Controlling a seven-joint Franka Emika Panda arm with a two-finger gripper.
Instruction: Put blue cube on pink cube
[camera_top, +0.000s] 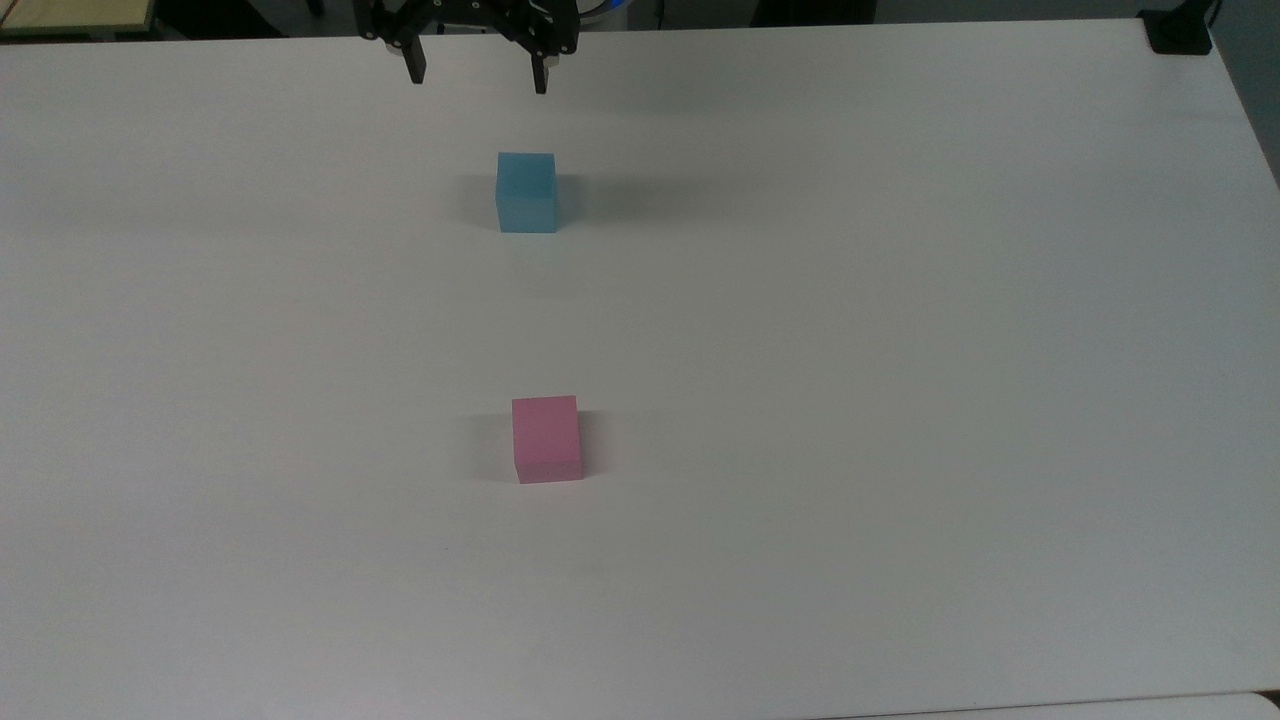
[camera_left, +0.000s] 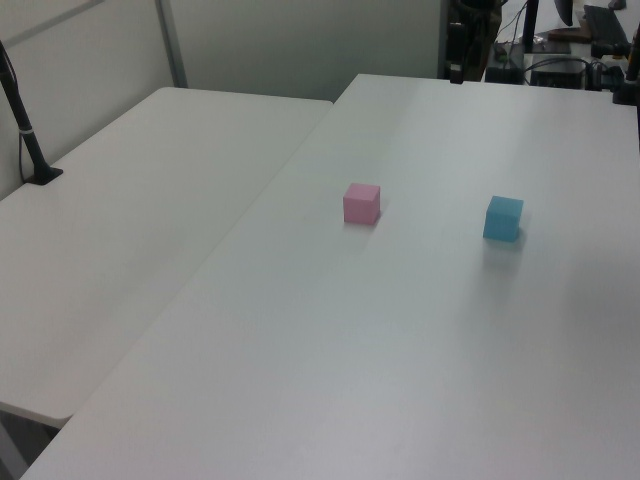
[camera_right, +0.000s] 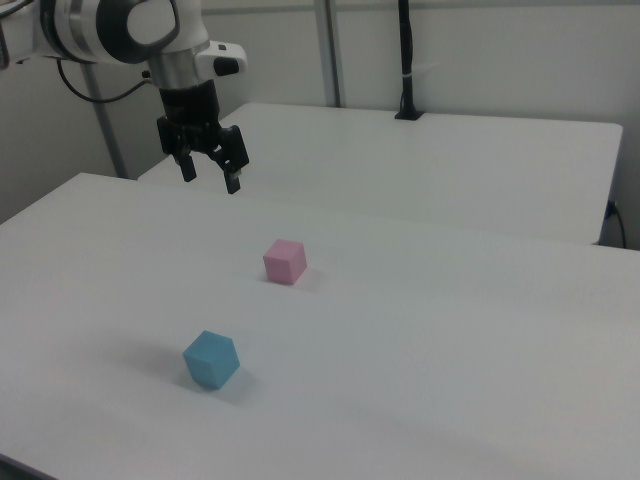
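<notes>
- Fingers (camera_top: 541, 78) hang spread wide at the top view's upper edge, pointing down with nothing between them; the gripper (camera_top: 478, 78) sits above the table (camera_top: 900, 350), beyond the blue cube (camera_top: 526, 192) and a little to the top view's left of it. The wide spread suits a cube of this size, I judge, so the jaws are likely set ready for a grasp not yet begun.
- Top view again: the blue cube rests flat on the table, and the pink cube (camera_top: 546, 438) rests flat well apart from it, lower in the picture and nearly in line. Neither is touched, so no part of the stacking is done.
- Left view: the pink cube (camera_left: 361, 203) lies toward the left view's left and the blue cube (camera_left: 503, 218) toward the left view's right, both on the white table (camera_left: 350, 380) with bare surface between them. A second table (camera_left: 120, 220) stands alongside.
- Right view: the gripper (camera_right: 209, 175) hangs high over the table (camera_right: 450, 350), fingers (camera_right: 232, 180) parted and empty. The pink cube (camera_right: 285, 261) sits below it, near the right view's middle; the blue cube (camera_right: 211, 359) lies nearer the camera, turned corner-on. The height leaves room, I judge, to travel over the blue cube before descending.
</notes>
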